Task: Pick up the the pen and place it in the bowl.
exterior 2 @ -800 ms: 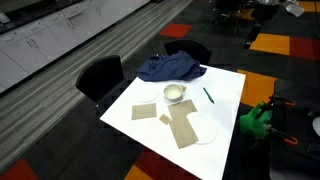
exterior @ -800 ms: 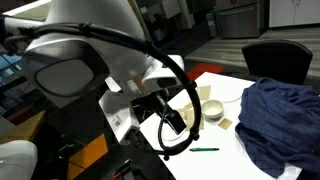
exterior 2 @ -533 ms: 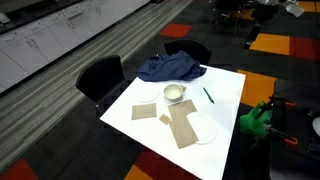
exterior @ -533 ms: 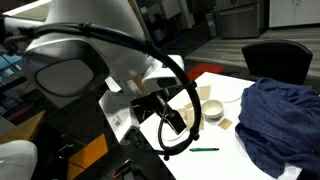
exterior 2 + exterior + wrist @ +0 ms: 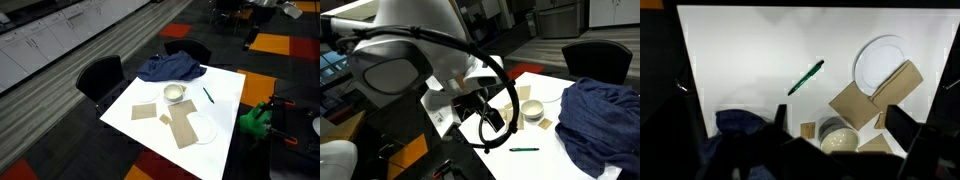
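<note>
The dark-green pen (image 5: 806,77) lies flat on the white table (image 5: 740,50), also seen in both exterior views (image 5: 524,149) (image 5: 208,96). The cream-white bowl (image 5: 840,138) stands upright near the blue cloth and also shows in both exterior views (image 5: 533,110) (image 5: 175,94). In the wrist view my gripper (image 5: 838,110) is high above the table, its two dark fingers spread apart and empty. The bowl shows between the fingers, and the pen lies apart from the bowl towards the table's middle.
A flat white dish (image 5: 880,62) (image 5: 203,129) and brown cardboard pieces (image 5: 862,100) (image 5: 182,125) lie beside the bowl. A crumpled blue cloth (image 5: 600,120) (image 5: 172,68) covers one end of the table. The arm (image 5: 410,70) fills the left of an exterior view. Black chairs (image 5: 100,75) stand at the table.
The arm's large near link has shifted slightly in an exterior view. Pen, bowl and the other things on the table have not moved.
</note>
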You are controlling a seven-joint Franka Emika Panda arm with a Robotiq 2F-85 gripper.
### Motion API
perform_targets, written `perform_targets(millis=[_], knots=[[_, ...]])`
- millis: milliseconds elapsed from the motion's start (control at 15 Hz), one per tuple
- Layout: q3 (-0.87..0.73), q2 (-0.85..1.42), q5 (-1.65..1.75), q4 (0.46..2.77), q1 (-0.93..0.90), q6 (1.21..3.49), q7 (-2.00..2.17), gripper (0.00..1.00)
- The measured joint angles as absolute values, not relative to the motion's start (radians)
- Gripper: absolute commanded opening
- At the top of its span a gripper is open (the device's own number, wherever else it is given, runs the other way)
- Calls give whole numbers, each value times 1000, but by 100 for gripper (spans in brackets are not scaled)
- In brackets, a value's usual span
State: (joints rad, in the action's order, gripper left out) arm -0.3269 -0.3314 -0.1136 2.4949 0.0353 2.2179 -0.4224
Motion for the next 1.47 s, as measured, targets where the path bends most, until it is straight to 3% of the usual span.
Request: perform_targets(millis=[800,1467], knots=[[-239,-172,-342,2439,34,2245,-304,100],[-143,20,-488,2383,34,2397,-196,100]])
